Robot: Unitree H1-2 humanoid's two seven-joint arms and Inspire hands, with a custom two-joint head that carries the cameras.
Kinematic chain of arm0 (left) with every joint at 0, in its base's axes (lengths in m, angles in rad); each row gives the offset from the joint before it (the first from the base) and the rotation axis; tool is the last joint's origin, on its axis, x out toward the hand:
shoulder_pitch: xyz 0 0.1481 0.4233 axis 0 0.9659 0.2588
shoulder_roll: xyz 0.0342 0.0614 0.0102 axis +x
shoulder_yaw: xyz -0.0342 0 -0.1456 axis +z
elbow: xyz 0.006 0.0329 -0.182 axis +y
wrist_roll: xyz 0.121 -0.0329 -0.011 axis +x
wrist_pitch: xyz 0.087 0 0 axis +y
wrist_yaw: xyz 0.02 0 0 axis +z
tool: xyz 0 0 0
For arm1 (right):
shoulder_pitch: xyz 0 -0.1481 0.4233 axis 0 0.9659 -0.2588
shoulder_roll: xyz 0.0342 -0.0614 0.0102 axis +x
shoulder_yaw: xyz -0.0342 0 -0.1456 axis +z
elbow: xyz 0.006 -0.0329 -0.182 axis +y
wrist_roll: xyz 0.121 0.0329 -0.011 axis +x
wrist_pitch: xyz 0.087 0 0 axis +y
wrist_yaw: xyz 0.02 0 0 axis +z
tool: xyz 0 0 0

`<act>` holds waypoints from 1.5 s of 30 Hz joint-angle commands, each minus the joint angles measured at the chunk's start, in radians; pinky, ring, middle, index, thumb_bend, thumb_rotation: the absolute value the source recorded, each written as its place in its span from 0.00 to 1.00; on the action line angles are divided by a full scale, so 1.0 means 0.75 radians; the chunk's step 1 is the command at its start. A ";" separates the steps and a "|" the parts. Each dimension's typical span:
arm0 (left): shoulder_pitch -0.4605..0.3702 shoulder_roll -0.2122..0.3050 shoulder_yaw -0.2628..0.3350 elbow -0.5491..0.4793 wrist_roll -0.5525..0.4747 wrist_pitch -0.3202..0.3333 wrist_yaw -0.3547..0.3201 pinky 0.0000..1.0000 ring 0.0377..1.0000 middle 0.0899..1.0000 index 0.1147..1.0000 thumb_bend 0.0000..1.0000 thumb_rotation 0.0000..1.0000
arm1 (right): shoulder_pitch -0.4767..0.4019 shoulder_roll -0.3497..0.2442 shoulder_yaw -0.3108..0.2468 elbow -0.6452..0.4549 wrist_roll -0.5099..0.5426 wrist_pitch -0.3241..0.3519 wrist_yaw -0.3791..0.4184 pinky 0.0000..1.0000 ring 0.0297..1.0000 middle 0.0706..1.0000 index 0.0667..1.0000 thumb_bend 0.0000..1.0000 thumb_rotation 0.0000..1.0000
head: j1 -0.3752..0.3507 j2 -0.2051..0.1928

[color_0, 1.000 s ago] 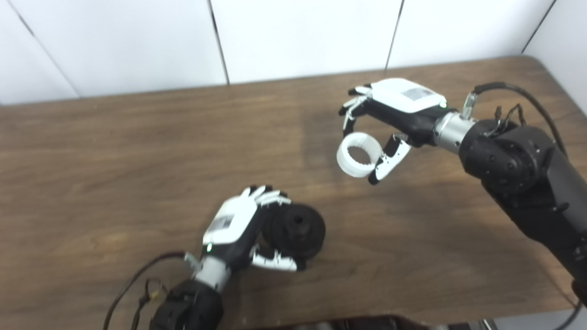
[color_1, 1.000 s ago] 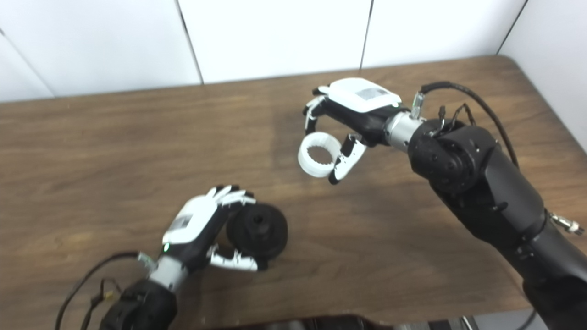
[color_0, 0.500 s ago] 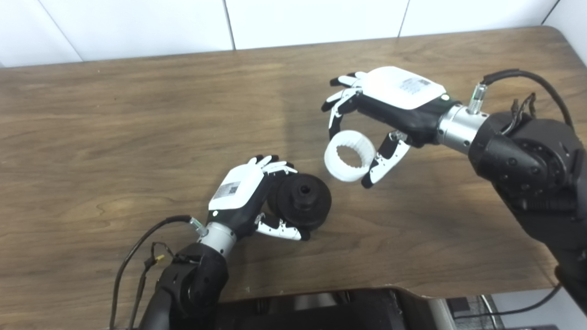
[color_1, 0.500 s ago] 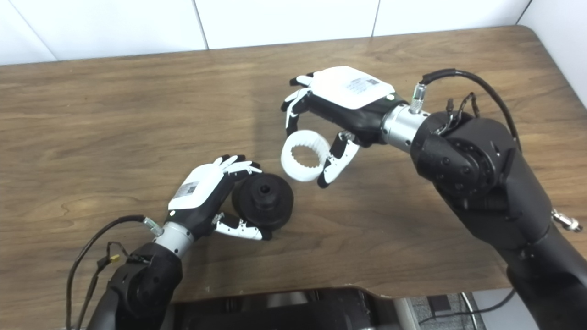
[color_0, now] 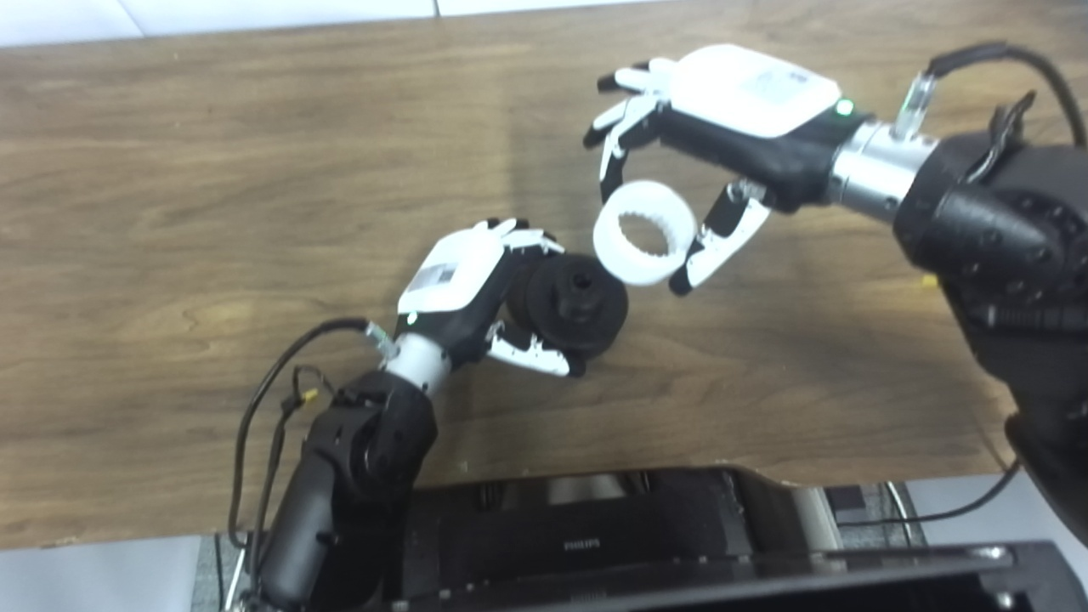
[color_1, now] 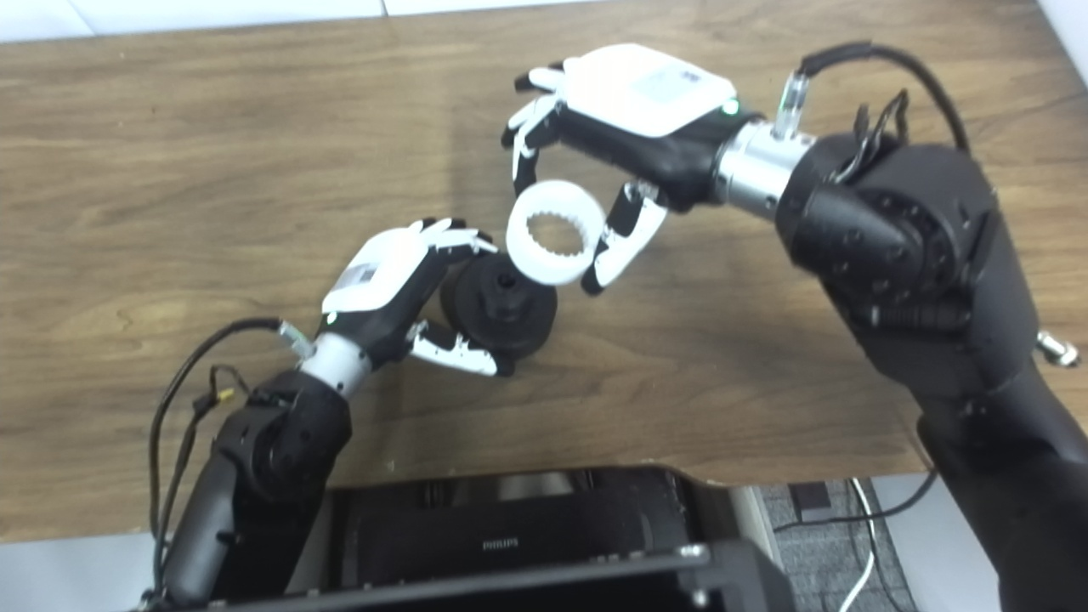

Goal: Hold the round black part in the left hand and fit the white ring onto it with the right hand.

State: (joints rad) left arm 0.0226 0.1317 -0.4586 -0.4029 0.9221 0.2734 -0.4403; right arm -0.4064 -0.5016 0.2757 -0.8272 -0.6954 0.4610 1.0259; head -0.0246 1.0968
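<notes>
Closer now, the white ring (color_0: 644,232) had come from well apart to just beside the round black part (color_0: 576,303), overlapping its upper right edge. Right hand (color_0: 731,93) pinched the ring between fingers and thumb; left hand (color_0: 463,280) gripped the black part above the desk (color_0: 170,187).

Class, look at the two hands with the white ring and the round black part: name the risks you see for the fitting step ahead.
1. The white ring is pinched only at its rim by the right hand, so contact may twist or drop it.
2. The ring sits off to one side of the round black part, so it may jam on the edge.
3. The left hand grips the part from its left side; a push might shift it.
</notes>
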 commanded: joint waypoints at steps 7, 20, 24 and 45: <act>-0.030 -0.052 -0.008 -0.050 0.008 0.023 -0.013 1.00 0.96 0.84 0.42 0.52 0.06 | -0.047 0.001 -0.023 -0.022 0.007 0.002 0.009 1.00 0.98 0.82 0.45 0.52 0.15 | 0.020 -0.004; -0.020 -0.053 -0.018 -0.053 0.019 0.018 -0.014 1.00 0.96 0.84 0.42 0.52 0.06 | -0.022 0.028 0.022 0.005 -0.016 -0.048 -0.021 1.00 0.97 0.81 0.44 0.52 0.15 | 0.038 -0.054; -0.010 -0.046 -0.023 -0.050 0.030 0.013 -0.009 1.00 0.96 0.84 0.42 0.52 0.07 | 0.005 0.050 0.038 0.039 -0.030 -0.091 -0.060 1.00 0.96 0.81 0.44 0.52 0.15 | 0.036 -0.079; 0.011 -0.036 -0.021 -0.060 0.021 0.007 -0.002 1.00 0.95 0.84 0.42 0.52 0.07 | 0.085 0.131 0.100 0.184 -0.106 -0.250 -0.202 1.00 0.97 0.81 0.45 0.52 0.14 | 0.024 -0.098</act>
State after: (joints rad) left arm 0.0374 0.1067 -0.4712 -0.4133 0.9410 0.2960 -0.4462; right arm -0.3246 -0.4052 0.3593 -0.6812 -0.7611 0.3028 0.9125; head -0.0046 1.0232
